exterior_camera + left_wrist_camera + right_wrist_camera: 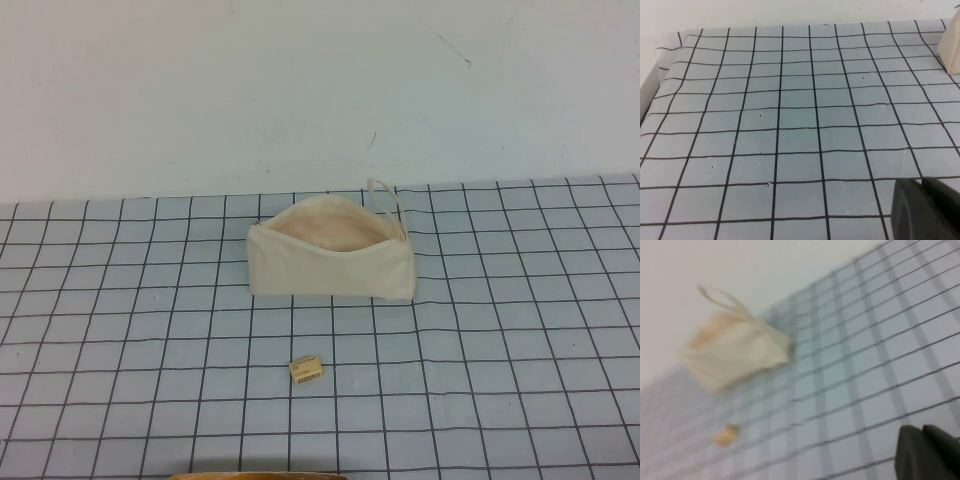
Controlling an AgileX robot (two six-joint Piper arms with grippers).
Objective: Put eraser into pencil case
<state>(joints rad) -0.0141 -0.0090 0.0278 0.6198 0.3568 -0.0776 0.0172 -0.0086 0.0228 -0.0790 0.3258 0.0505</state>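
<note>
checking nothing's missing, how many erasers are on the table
1: the eraser lies on the grid mat, nearer the robot than the open pencil case. Neither gripper is beside it.

Cream fabric zip-pouch pencil case (330,268) on grey gridded mat (520,330). Small tan block eraser (306,369) apart at its 6 o'clock. My left gripper (925,209) off toward its 8 o'clock, my right gripper (927,452) toward 4.

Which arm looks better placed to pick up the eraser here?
Probably the right. The right claw has both the eraser and the open pencil case in its wrist view. The left claw faces bare grid mat, with only an edge of the case.
</note>
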